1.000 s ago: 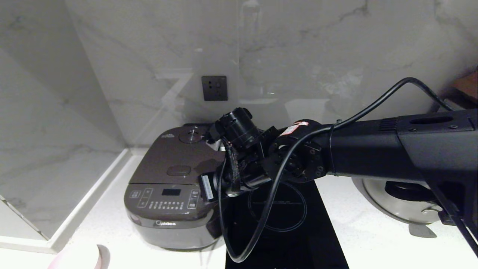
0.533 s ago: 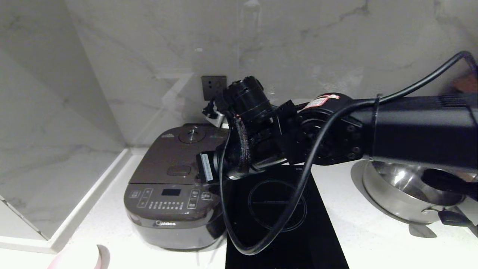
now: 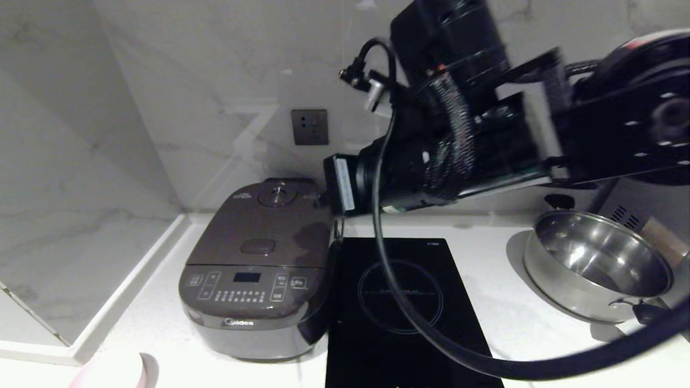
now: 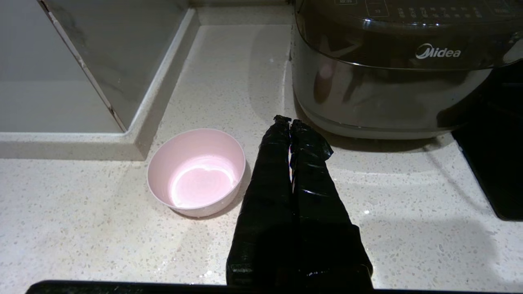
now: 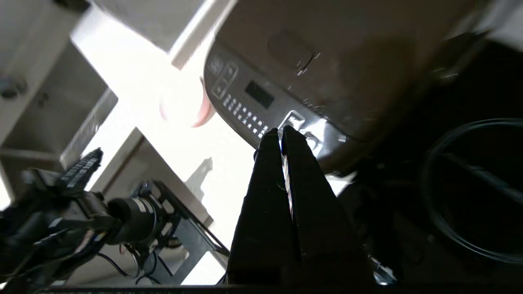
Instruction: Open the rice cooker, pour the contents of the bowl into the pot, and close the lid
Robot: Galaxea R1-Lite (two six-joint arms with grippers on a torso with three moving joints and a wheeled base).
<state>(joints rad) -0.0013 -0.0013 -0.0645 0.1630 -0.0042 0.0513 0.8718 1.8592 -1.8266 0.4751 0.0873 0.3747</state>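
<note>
Only the left wrist shows the bowl [image 4: 196, 171] whole.

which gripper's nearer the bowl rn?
Left. The left gripper hangs shut just beside the bowl, at the cooker's front. The right gripper, shut, is up over the cooker's panel.

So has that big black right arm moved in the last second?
Yes. The right arm has risen beside the rice cooker.

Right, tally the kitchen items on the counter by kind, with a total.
Cooker: 1
Bowl: 1
Steel pan: 1
Induction hob: 1
Total: 4
</note>
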